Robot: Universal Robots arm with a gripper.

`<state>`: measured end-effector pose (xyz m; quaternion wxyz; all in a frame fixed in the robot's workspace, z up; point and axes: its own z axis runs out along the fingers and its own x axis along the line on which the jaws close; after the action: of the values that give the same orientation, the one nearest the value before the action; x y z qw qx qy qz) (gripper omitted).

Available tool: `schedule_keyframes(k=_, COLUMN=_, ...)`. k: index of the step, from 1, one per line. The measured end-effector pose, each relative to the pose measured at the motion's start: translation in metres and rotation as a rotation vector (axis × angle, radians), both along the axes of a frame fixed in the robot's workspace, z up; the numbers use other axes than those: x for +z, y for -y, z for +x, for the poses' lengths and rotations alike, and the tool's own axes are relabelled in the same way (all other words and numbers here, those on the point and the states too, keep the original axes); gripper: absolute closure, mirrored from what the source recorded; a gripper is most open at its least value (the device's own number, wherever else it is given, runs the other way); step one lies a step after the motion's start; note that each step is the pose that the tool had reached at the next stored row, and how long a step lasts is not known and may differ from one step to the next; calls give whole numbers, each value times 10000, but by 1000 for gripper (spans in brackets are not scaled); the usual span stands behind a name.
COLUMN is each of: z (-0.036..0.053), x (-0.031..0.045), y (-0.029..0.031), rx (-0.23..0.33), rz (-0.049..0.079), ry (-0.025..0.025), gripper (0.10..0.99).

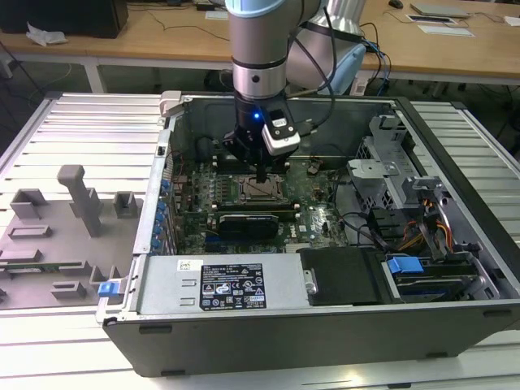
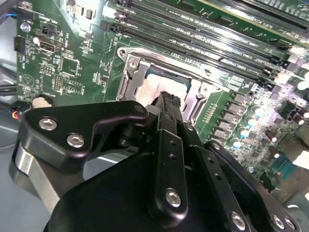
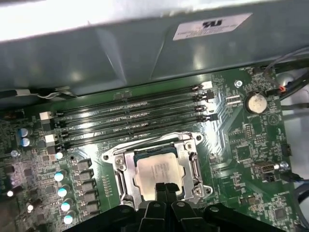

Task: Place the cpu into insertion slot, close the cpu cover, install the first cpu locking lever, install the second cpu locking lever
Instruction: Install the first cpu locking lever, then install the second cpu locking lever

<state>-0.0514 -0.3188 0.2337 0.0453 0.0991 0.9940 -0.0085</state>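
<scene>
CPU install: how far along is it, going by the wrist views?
Done: the cpu sits in the insertion slot, and the cpu cover looks closed flat around it. In hand: the gripper is empty, fingertips together, right at the chip's edge. Left: I can't tell whether either locking lever is latched, so treat both as open items. Memory slots lie beside the socket, untouched.

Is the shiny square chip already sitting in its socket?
Yes, in the first wrist view the cpu lies inside the insertion slot, under the cpu cover.

Open black metal computer case (image 1: 341, 337) lying on ribbed grey desk (image 1: 89, 134). Grey plastic fixture blocks (image 1: 81, 199) at exterior view's left. Long black memory slots (image 3: 130, 118), round silver coin battery (image 3: 256, 102) on green motherboard (image 3: 251, 145).
</scene>
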Motion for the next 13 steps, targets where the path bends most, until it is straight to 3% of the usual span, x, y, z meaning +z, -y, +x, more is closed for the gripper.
schedule_keyframes(k=3, z=0, x=31, y=0, rx=0, rz=-6, ry=1, gripper=980)
schedule_keyframes(k=13, z=0, x=32, y=0, rx=-1, rz=-13, ry=0, gripper=980)
